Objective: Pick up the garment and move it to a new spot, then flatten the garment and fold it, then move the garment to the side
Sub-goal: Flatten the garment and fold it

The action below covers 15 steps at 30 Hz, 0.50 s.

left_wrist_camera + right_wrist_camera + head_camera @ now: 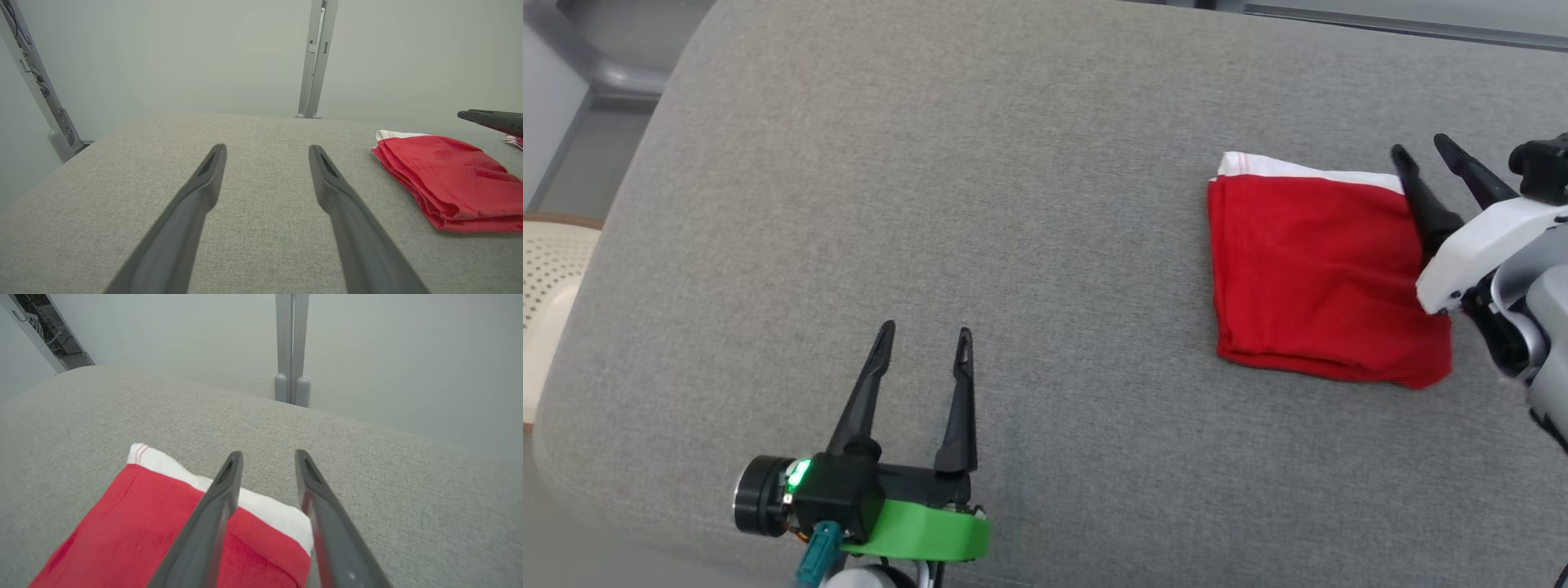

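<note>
— Right, where is the garment lying for you?
— You are looking at the red garment, folded into a rough square. It is lying flat on the grey cushion toward the robot's right, its white band facing the far side.
— And the right gripper?
— The right gripper is hovering at the garment's right edge, fingers apart and holding nothing. One finger is crossing over the cloth; the other is sitting past the edge.
— The left?
— The left gripper is hanging spread wide over bare cushion, well apart from the garment.
</note>
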Motion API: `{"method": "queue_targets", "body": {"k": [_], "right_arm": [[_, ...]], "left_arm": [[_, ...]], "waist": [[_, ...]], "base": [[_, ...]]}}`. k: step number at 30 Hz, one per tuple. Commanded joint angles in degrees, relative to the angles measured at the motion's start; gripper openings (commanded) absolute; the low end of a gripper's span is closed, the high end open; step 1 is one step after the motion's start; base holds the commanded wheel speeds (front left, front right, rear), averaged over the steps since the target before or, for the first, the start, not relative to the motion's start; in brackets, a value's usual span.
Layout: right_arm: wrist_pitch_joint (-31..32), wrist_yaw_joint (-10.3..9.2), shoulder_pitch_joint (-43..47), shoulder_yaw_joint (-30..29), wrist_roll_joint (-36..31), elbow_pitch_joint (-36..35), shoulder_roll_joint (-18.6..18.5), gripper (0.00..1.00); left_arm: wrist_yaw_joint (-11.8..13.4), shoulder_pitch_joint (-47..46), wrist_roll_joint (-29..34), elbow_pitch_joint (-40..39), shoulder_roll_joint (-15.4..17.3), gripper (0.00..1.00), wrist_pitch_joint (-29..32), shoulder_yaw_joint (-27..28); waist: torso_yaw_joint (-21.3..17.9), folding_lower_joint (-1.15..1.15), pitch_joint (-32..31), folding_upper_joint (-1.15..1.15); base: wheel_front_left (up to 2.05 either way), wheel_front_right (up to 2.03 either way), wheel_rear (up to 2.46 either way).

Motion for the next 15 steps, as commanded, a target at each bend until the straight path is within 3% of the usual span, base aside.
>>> {"method": "queue_targets", "body": {"k": [1, 6, 10, 15], "right_arm": [[-0.12, -0.10, 4.24, -3.34, -1.84, -1.19, 1.42, 1.00], [-0.15, -0.10, 15.71, -18.29, -11.94, -10.14, 7.17, 1.00], [-0.15, -0.09, 24.40, -26.51, -19.60, -16.08, 13.00, 1.00], [-0.16, -0.09, 32.97, -30.83, -24.44, -20.98, 18.27, 1.00]], "left_arm": [[0.30, 1.19, -0.34, 0.06, 0.11, 1.00, -0.13, 1.29], [-0.62, 3.18, -2.23, 0.07, 0.11, 1.00, -0.13, 5.28], [-2.30, 5.46, -1.55, 1.30, 0.11, 1.00, -0.13, 8.25], [-4.45, 7.87, -1.60, 3.50, 0.10, 1.00, -0.13, 10.37]], "waist": [[-6.29, 0.00, -4.43, 0.00], [-12.10, 0.00, -7.99, 0.00], [-15.75, 0.00, -11.02, 0.00], [-18.29, 0.00, -14.77, 0.00]], "base": [[0.00, 0.00, 0.00], [0.00, 0.00, 0.00], [0.00, 0.00, 0.00], [0.00, 0.00, 0.00]]}}
